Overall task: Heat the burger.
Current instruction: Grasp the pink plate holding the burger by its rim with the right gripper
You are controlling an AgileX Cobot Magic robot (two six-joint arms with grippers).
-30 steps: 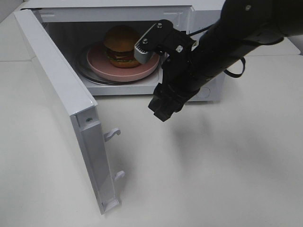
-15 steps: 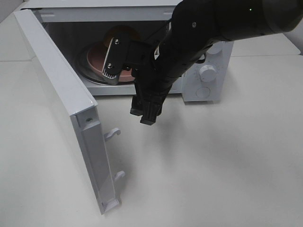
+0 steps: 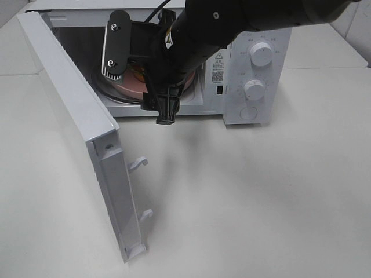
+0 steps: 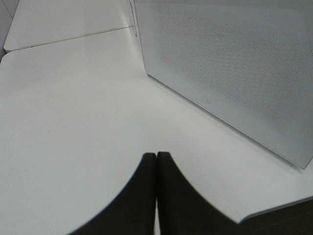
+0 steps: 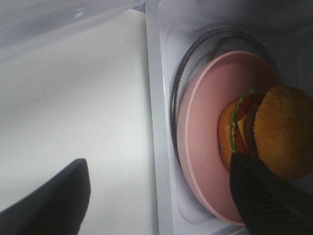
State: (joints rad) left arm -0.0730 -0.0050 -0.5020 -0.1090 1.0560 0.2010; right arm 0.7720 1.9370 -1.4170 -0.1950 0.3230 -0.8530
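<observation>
My right gripper (image 5: 159, 161) hangs wide open and empty at the mouth of the microwave (image 3: 255, 69); its two dark fingers (image 5: 54, 196) stand well apart with nothing held between them; the burger (image 5: 279, 132) sits inside the oven on a pink plate (image 5: 205, 147), itself on the glass turntable (image 5: 178, 83); from the high camera, the open door (image 3: 75, 116) stands at my gripper's 9 o'clock, the control dials (image 3: 261, 55) at 3 o'clock; my left gripper (image 4: 156, 196) is pressed closed over the white table (image 4: 73, 122), near the door's mesh panel.
</observation>
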